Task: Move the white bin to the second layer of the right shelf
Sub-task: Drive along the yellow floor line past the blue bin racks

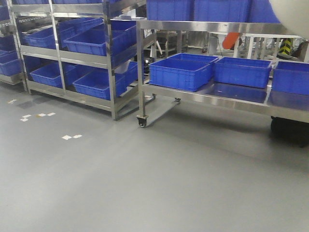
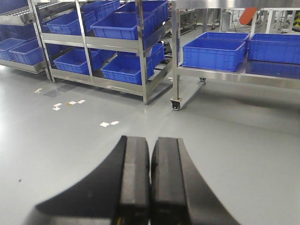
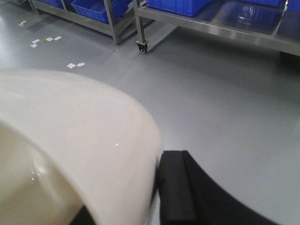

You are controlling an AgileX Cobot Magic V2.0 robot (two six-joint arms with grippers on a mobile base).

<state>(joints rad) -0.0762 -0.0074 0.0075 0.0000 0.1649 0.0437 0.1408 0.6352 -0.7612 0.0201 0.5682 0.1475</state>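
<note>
White-walled, the bin (image 3: pixel 70 140) hangs over the floor (image 3: pixel 225 103), its rim pinched by the right end effector (image 3: pixel 164 187). Only one arm holds it, so it may slip or tilt. Beside it the left end effector (image 2: pixel 150 183) is clenched, empty. Farther off, crates (image 1: pixel 91 41) crowd the racks (image 1: pixel 108 58), risking a bump.

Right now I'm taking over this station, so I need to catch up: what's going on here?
The robot has a white bin in hand: its right gripper is clamped on the bin's rim, holding it above the grey floor. The left gripper is shut and empty. Ahead stand steel racks loaded with blue crates, and the bin is not yet on any shelf.
</note>
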